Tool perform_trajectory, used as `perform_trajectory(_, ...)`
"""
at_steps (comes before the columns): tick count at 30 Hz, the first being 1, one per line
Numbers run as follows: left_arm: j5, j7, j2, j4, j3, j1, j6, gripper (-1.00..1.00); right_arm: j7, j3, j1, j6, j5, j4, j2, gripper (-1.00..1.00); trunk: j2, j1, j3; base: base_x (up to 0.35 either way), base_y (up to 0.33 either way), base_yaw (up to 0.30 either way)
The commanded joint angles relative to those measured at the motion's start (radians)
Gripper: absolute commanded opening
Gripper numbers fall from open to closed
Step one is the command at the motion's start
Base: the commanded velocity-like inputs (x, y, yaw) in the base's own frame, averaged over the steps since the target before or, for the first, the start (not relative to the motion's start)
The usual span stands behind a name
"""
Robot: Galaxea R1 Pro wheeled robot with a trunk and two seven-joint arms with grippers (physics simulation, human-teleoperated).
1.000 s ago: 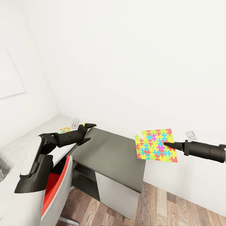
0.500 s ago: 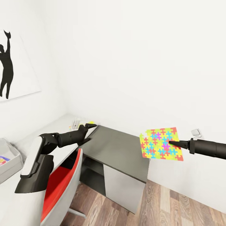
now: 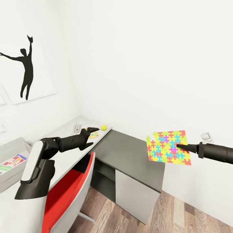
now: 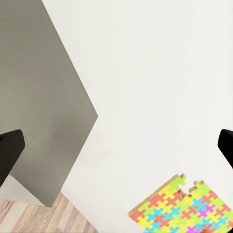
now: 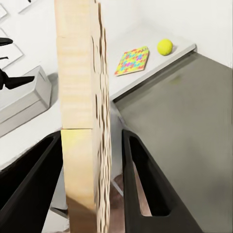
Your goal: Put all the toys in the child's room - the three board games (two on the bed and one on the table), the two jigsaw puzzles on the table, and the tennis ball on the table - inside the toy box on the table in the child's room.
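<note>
My right gripper (image 3: 178, 147) is shut on a jigsaw puzzle (image 3: 168, 147), a multicoloured square held upright in the air above the dark cabinet's right end. In the right wrist view this puzzle (image 5: 82, 97) stands edge-on between the fingers (image 5: 145, 179). A second jigsaw puzzle (image 3: 94, 135) and the tennis ball (image 3: 104, 127) lie at the far end of the table (image 3: 64, 155). The toy box (image 3: 16, 176) sits on the table at the left, with a colourful board game (image 3: 12, 160) inside. My left gripper (image 3: 90, 130) hovers open above the table's far end.
A dark grey cabinet (image 3: 129, 152) adjoins the table's end along the white wall. A red chair (image 3: 68, 191) stands under my left arm. A black silhouette print (image 3: 26, 74) hangs on the left wall. Wood floor (image 3: 181, 213) lies at the lower right.
The whole view has swung left, bringing the print, the toy box and the tennis ball into sight. Both arms keep their pose, and the puzzle stays in the right gripper.
</note>
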Motion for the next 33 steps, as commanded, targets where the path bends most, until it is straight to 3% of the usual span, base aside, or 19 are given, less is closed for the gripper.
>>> perform_trajectory(1,0.009,0.010,0.000,-0.001,0.000,-0.001,0.002,1.00,0.004,-0.007,-0.001,0.003,0.003,-0.003,0.002,-1.00,-0.001,0.000,-0.001,0.016,0.122,0.005)
perform_trajectory(10,0.009,0.011,0.001,-0.001,0.004,0.007,0.005,1.00,0.004,-0.022,0.001,0.003,0.001,-0.008,-0.008,-1.00,-0.001,0.000,-0.001,0.004,0.033,0.015)
perform_trajectory(18,0.010,0.011,0.001,-0.002,0.027,0.018,0.006,1.00,0.004,-0.085,0.000,0.003,-0.007,-0.003,-0.009,-1.00,-0.001,0.000,-0.006,0.000,0.000,0.241)
perform_trajectory(23,0.011,0.009,0.000,-0.002,0.030,0.009,0.010,1.00,0.004,-0.093,-0.004,0.003,-0.006,-0.002,-0.009,-1.00,-0.001,0.000,-0.009,0.000,0.000,0.271)
perform_trajectory(27,0.011,-0.046,0.002,-0.002,0.029,-0.009,0.039,1.00,0.003,-0.093,-0.016,0.003,-0.006,0.003,-0.009,-1.00,-0.001,0.000,-0.012,0.000,0.000,0.275)
perform_trajectory(30,0.011,-0.160,0.021,-0.002,0.031,-0.017,0.104,1.00,0.001,-0.089,-0.067,0.003,-0.004,0.039,-0.003,-1.00,-0.001,0.000,-0.014,0.000,0.000,0.276)
perform_trajectory(33,0.011,-0.197,0.029,-0.002,0.043,-0.012,0.122,1.00,0.001,-0.072,-0.095,0.003,-0.005,0.061,0.002,-1.00,-0.001,0.000,-0.016,0.000,0.000,0.276)
